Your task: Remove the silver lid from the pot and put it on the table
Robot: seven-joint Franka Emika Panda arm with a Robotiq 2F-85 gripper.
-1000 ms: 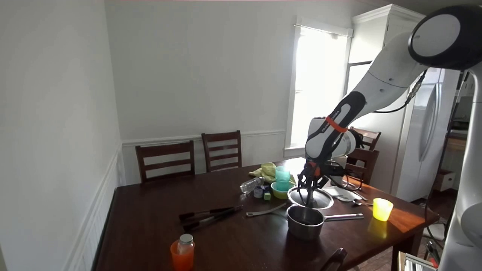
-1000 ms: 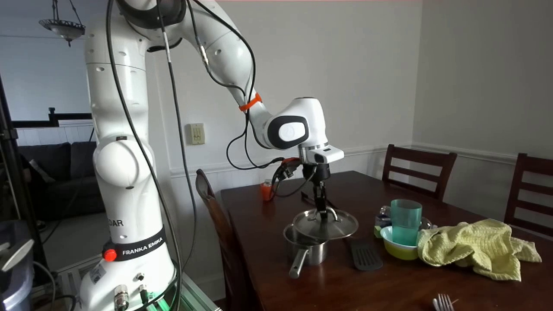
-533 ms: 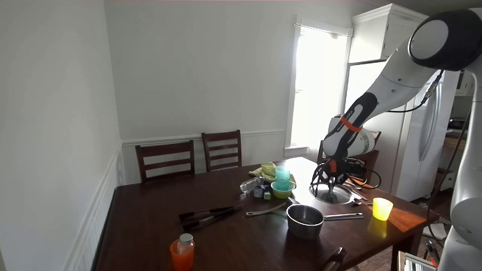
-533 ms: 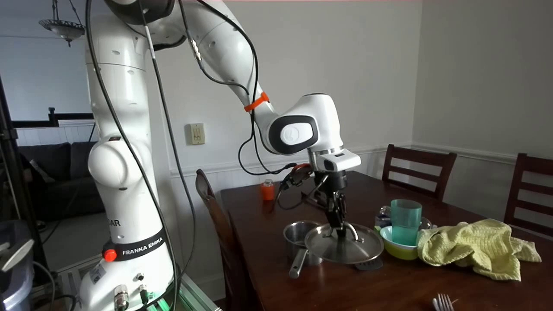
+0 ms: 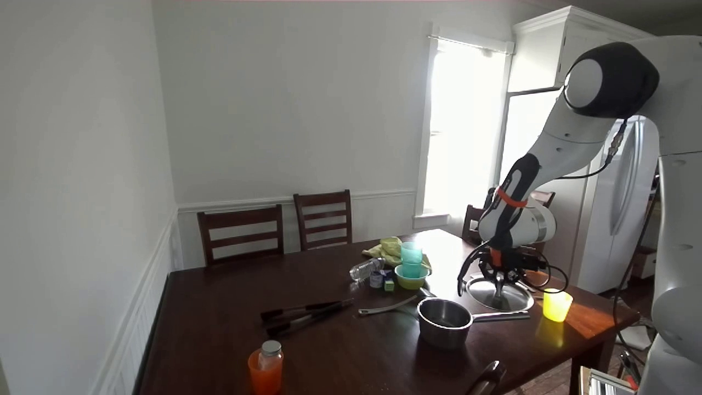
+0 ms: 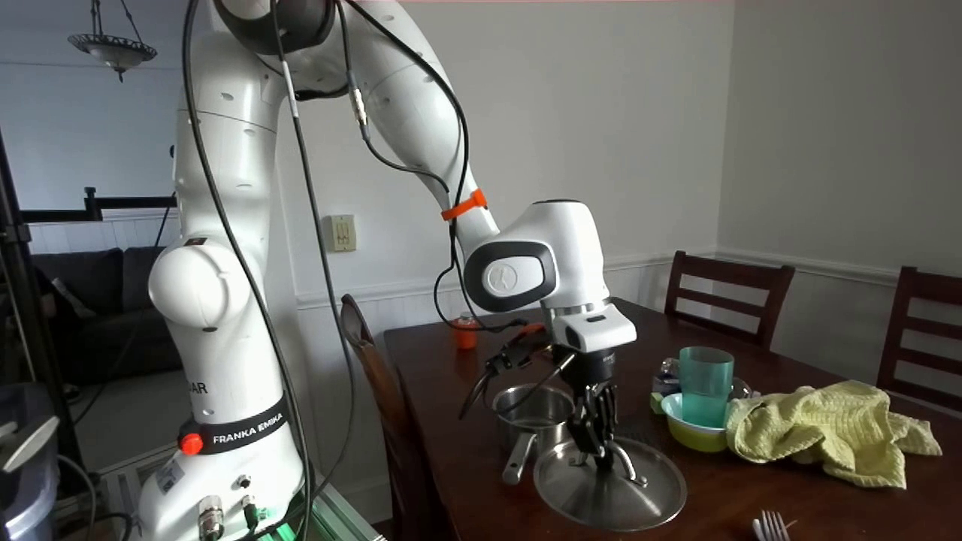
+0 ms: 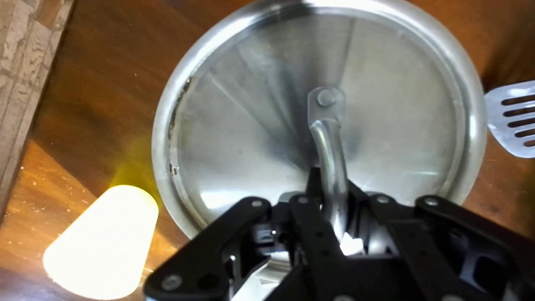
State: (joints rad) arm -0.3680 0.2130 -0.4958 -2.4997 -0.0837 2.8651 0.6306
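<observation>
The wrist view shows my gripper (image 7: 334,184) drawn in close, nothing but the bar (image 7: 330,146) between its fingers (image 7: 314,186), and by that bar I have hold of the lid (image 7: 250,125), which spreads beneath me. The cup (image 7: 104,242) is just beside the rim, apart from it; on the far side from the cup the spatula (image 7: 510,119) comes right up to the lid's edge, touching or not I cannot tell. What has just changed is the lid's place: a moment ago it overlapped the pot (image 5: 445,332) in both exterior views, and now, in an exterior view, it is clear of the pot's mouth on the cup's side, lower than half a second ago, with the pot's long handle (image 5: 502,316) crossing in front of its edge. The pot itself has not shifted. So I judge the removal done and the setting-down nearly so: the lid is on the table (image 5: 340,356) or close above it, though no view settles which. The next move, I think, is to ease straight down until it bears, then let go; a sideways slip could knock the cup or the long handle. Farther off, in an exterior view, the bowl (image 6: 699,438) and the towel (image 6: 827,428) lie as they did, apart from the lid.
</observation>
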